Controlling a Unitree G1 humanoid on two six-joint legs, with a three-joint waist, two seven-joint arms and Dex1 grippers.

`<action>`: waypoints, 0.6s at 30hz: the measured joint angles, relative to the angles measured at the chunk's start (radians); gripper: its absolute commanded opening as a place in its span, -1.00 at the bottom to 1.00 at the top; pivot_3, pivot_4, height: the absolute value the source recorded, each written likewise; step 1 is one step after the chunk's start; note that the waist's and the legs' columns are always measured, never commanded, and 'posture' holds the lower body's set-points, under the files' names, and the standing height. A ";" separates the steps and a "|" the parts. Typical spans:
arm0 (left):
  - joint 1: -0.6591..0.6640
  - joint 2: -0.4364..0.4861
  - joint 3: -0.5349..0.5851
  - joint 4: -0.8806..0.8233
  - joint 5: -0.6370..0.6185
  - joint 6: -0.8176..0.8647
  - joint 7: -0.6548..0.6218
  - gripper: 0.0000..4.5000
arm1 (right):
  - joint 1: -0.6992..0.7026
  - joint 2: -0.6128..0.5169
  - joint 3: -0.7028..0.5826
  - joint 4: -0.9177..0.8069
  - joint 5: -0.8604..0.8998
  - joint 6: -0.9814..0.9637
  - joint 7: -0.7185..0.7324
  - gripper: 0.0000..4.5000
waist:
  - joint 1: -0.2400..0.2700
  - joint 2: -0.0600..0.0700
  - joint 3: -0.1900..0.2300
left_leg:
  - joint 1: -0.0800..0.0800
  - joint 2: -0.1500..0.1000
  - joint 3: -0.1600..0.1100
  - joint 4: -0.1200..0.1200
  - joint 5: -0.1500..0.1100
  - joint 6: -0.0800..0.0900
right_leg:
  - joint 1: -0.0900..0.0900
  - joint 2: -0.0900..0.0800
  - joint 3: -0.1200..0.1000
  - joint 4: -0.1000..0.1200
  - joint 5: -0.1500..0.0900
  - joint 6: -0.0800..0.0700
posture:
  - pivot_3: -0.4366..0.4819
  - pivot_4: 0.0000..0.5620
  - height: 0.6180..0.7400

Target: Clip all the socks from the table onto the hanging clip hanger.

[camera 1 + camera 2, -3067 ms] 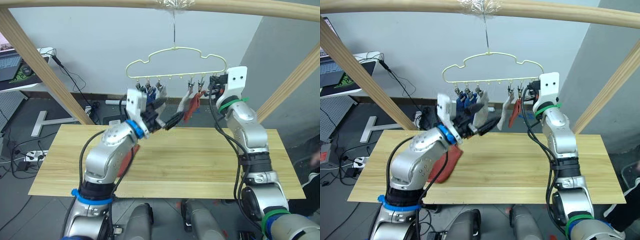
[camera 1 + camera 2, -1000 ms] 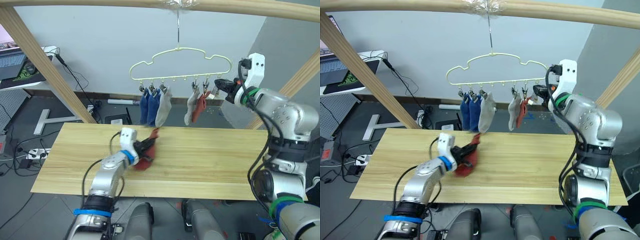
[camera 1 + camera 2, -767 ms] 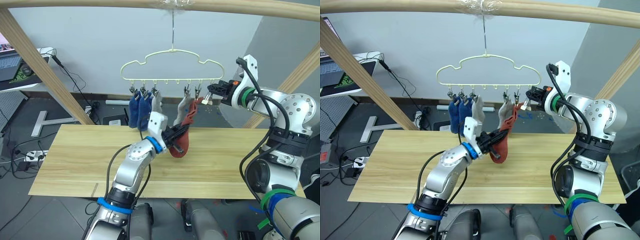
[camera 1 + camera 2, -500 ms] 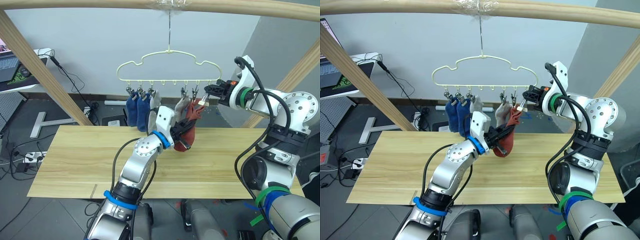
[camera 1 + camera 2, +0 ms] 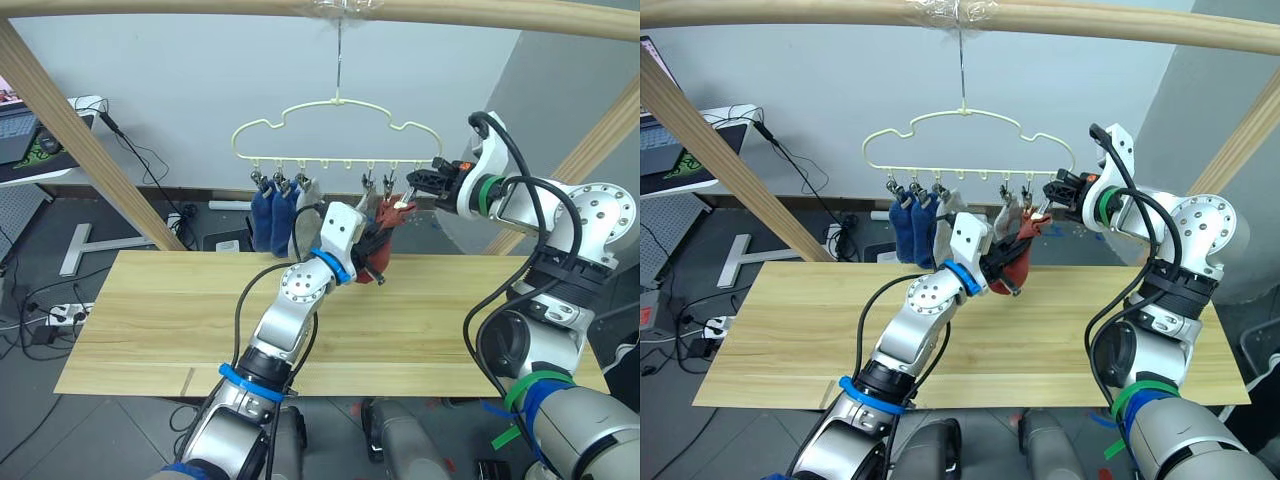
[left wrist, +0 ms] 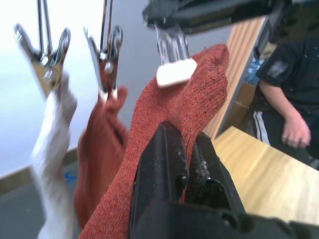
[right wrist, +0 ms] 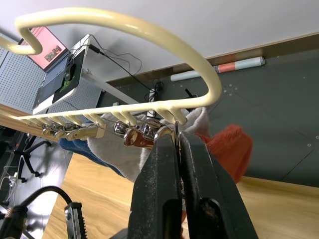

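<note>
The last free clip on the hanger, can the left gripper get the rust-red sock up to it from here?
Probably yes. The left gripper already holds the rust-red sock just under that clip, which the right gripper pinches; nothing lies between.

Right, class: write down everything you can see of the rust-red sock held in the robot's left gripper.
The rust-red knitted sock is pinched between the black fingers of the left gripper, lifted off the light wooden table. Its top edge meets the open end clip of the pale-yellow wire hanger, which the right gripper squeezes. Beside it hang another rust-red sock and a light grey sock, both clipped.
</note>
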 measured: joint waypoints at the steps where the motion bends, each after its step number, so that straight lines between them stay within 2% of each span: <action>1: -0.008 -0.001 0.000 0.007 0.005 -0.005 0.005 -0.99 | 0.000 0.003 -0.005 0.000 0.000 0.001 0.000 -0.89 | 0.000 0.000 0.000 | 0.000 0.000 0.000 0.000 0.000 0.000 | 0.000 0.000 0.000 0.000 0.000 0.000 | -0.26 -0.10 1.00; 4: -0.010 -0.003 -0.005 0.014 0.006 -0.007 0.004 -1.00 | -0.005 0.017 -0.032 0.000 -0.003 0.003 -0.005 -0.47 | 0.000 0.000 0.000 | 0.000 0.000 0.000 -0.001 0.000 0.000 | 0.000 0.000 0.000 0.000 0.000 0.000 | -0.26 -0.10 1.00; 8: -0.011 -0.007 -0.005 0.015 0.004 -0.016 0.003 -1.00 | -0.026 0.024 -0.060 0.000 -0.009 0.010 -0.020 0.22 | 0.000 0.000 0.000 | 0.000 0.000 0.000 -0.001 0.000 0.000 | 0.000 0.000 0.000 0.000 0.000 0.000 | -0.26 -0.10 1.00; 13: -0.010 -0.013 -0.003 0.015 -0.010 -0.018 -0.010 -1.00 | -0.029 0.028 -0.076 0.000 -0.009 0.020 -0.018 0.98 | -0.001 0.000 0.000 | 0.000 0.000 0.000 0.000 0.000 0.000 | 0.000 0.000 0.000 0.000 0.000 0.000 | -0.26 -0.15 1.00; 18: 0.003 -0.096 0.030 -0.004 -0.137 0.072 -0.045 -1.00 | 0.002 -0.035 -0.005 -0.017 -0.008 -0.047 0.029 0.98 | -0.002 0.000 0.000 | -0.001 -0.001 0.000 -0.001 0.000 0.000 | 0.000 0.000 0.000 -0.002 0.000 0.000 | -0.26 -0.17 1.00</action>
